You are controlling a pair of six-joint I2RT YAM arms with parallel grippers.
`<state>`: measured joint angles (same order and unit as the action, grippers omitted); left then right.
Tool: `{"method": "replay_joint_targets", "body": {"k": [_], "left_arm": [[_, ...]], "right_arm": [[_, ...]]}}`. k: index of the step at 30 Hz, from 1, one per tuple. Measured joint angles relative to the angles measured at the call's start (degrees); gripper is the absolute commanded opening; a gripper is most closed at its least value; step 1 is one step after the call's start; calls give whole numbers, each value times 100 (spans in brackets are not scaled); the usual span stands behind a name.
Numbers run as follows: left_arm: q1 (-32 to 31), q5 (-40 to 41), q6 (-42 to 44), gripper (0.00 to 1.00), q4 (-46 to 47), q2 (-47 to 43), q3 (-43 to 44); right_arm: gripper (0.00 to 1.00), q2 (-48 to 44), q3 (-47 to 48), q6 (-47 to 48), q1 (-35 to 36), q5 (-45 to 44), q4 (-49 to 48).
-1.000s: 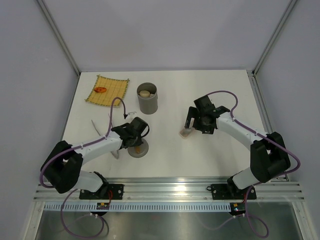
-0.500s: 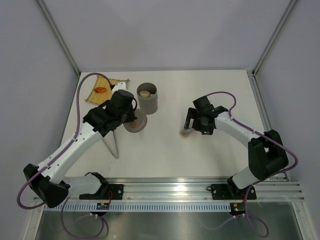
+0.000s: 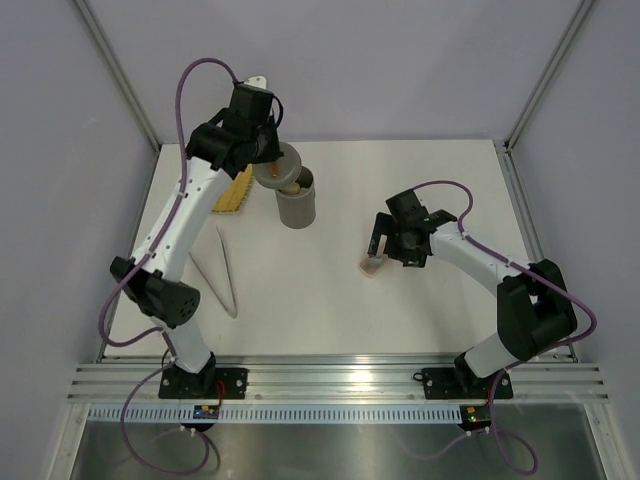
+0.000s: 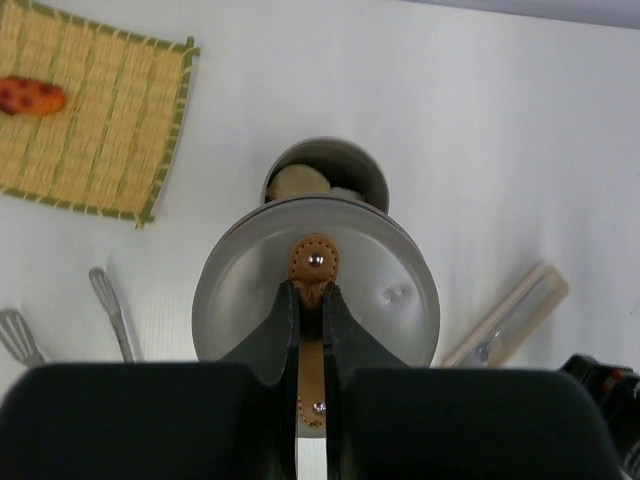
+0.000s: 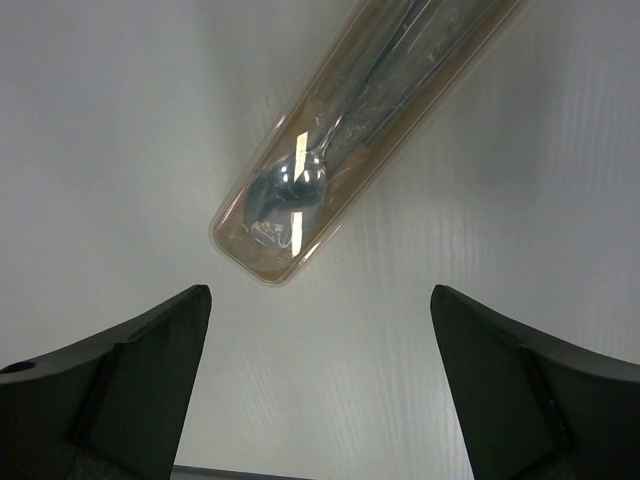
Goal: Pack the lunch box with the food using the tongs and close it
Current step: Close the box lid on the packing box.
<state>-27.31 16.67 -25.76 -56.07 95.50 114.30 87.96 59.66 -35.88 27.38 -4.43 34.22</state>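
Note:
My left gripper (image 3: 272, 165) is raised and shut on the brown handle (image 4: 313, 262) of a round grey lid (image 4: 385, 300). It holds the lid just above the open grey lunch box (image 3: 298, 207), slightly nearer than its mouth. Pale food (image 4: 298, 182) lies inside the lunch box (image 4: 345, 165). An orange-red piece of food (image 4: 30, 96) lies on the yellow mat (image 4: 95, 135). The silver tongs (image 3: 222, 272) lie on the table, left of centre. My right gripper (image 5: 318, 292) stands open, low over the table, with nothing between its fingers.
A pale oblong cutlery case (image 5: 330, 170) with a spoon in it lies just below the right gripper (image 3: 378, 245). My left arm hides most of the mat (image 3: 238, 192). The enclosure's grey walls close the table in at the back and sides.
My left arm has lifted the lid from the near table and carried it up and back to above the lunch box. The right arm has hardly moved.

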Motion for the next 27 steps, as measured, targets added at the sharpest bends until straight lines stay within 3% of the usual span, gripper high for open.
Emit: {"method": "replay_joint_targets", "body": {"k": [4, 7, 27], "left_arm": [[76, -238, 240, 0, -313, 1207, 1423], [85, -323, 354, 0, -426, 1733, 1917], [262, -479, 586, 0, -199, 2833, 1711]], "right_arm": [[99, -2, 61, 0, 0, -4, 31], [99, -4, 87, 2, 0, -24, 61], [99, -55, 90, 2, 0, -57, 164]]}}
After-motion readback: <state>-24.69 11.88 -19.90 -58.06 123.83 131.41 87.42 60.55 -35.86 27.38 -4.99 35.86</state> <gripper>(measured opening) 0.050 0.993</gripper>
